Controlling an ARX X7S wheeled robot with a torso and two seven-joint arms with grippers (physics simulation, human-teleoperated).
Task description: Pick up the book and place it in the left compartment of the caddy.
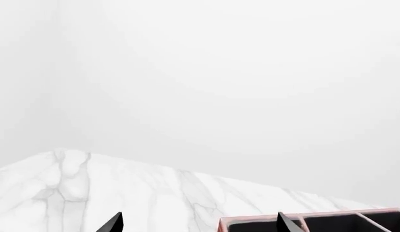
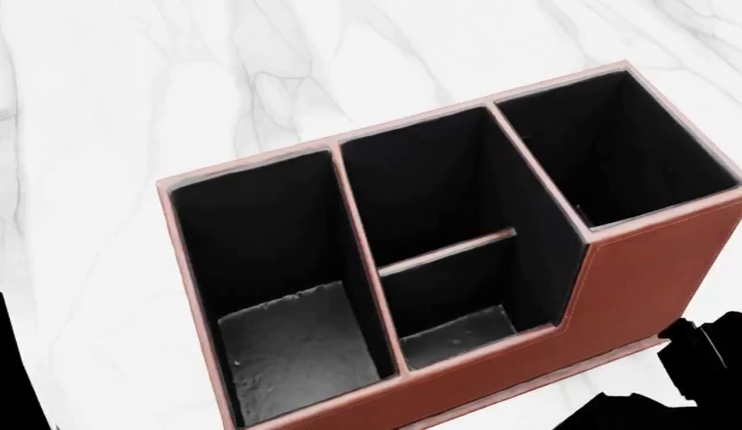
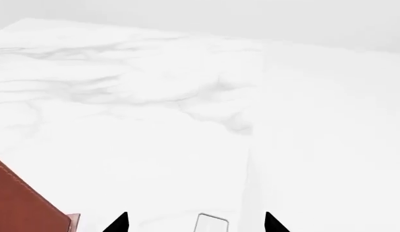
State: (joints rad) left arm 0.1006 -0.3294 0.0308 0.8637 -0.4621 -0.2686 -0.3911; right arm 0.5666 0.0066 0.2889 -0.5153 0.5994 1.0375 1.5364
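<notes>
I cannot find the book for certain in any view. The nearest candidate is a small pale rounded thing (image 3: 211,223) at the bottom edge of the right wrist frame, between the tips of the right pincer (image 3: 196,223), but I cannot tell what it is. That pincer's tips stand wide apart, much wider than the pale thing, and grip nothing I can see.

The left pincer (image 1: 200,224) is also spread wide and empty. One tip shows over bare marble, the other in front of the caddy's pale rim at the lower right of its frame.

In the head view the caddy (image 2: 658,269) fills the centre, and the left compartment (image 2: 293,349), at lower left, shows bare grey floor. The marble table (image 2: 108,134) runs open across the upper and left frame. Dark shapes cut into both lower corners.
</notes>
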